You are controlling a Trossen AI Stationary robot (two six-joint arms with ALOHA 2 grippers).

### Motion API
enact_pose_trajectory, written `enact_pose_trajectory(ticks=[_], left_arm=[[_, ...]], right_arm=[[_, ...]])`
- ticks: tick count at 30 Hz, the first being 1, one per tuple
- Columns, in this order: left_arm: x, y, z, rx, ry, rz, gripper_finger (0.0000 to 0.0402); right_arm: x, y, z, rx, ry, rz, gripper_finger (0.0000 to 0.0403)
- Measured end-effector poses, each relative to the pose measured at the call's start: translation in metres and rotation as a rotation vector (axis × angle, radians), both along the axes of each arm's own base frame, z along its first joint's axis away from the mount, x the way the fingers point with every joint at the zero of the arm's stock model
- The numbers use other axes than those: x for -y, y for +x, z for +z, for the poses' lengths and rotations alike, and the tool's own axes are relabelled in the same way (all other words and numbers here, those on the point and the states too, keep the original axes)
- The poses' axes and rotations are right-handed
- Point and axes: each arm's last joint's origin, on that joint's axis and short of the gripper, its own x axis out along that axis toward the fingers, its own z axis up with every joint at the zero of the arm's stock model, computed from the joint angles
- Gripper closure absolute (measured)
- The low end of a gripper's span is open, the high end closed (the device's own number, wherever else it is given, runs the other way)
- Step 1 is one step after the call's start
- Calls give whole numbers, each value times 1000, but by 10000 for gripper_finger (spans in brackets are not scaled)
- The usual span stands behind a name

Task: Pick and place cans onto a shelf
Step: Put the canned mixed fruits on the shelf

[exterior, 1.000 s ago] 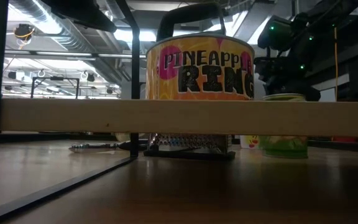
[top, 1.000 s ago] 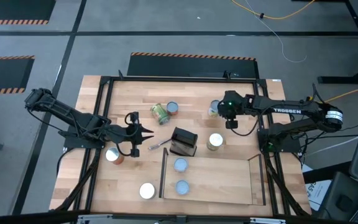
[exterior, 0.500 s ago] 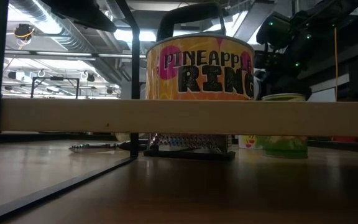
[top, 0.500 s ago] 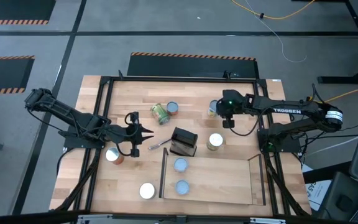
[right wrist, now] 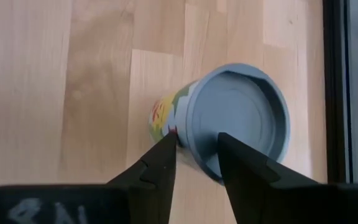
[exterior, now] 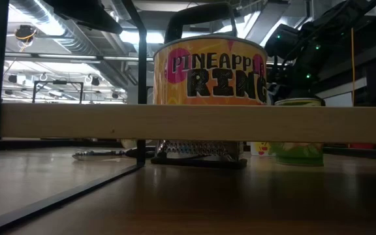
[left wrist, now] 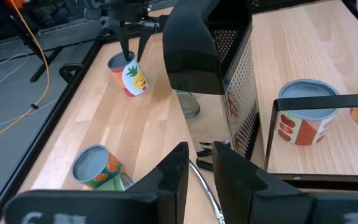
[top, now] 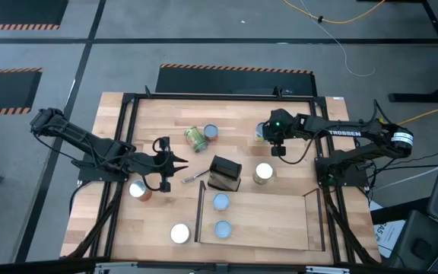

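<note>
Several cans stand or lie on the wooden table. Two cans [top: 220, 201] [top: 222, 228] stand on their bases at the left end of the shelf [top: 268, 217]; the low view shows a pineapple-ring can [exterior: 209, 70] on its board. At the far right a pale-blue-topped can [right wrist: 238, 121] [top: 260, 134] stands on the table. My right gripper [right wrist: 194, 155] [top: 274, 146] hangs open over that can's rim, one finger outside its wall, the other above its top. My left gripper [left wrist: 201, 168] [top: 182, 162] waits left of the black grater, open by a narrow gap, holding nothing. My right gripper comes at the can slanting down from the table's right, its fingers [right wrist: 163, 158] either side of the nearest stretch of the top rim [right wrist: 194, 146]. Whether the fingers touch the can I cannot tell. The can stands on the table.
A black box grater [top: 225, 173] stands in the middle, a metal utensil [top: 192, 179] beside it. Other cans: a green one lying [top: 195, 138], upright ones [top: 211, 132] [top: 263, 173] [top: 179, 233], and a red one [top: 138, 190] under my left arm. A black frame [top: 128, 152] edges the table.
My right gripper has edged toward the table's left and slightly down, closer over the pale-blue-topped can. The can has stayed in place.
</note>
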Motion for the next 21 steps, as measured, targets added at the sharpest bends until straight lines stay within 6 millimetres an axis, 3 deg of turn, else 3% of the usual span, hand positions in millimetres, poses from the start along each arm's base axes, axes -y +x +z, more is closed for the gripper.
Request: enact_pose_trajectory(ticks=[11, 17, 21], left_arm=[[0, 0, 0, 0, -1, 1, 335], [0, 0, 1, 11, -8, 2, 335], [0, 1, 1, 12, -8, 1, 335]], right_arm=[[1, 4, -1, 32, 14, 12, 384], [2, 8, 9, 56, 54, -66, 391], [-1, 17, 33, 60, 74, -76, 392]])
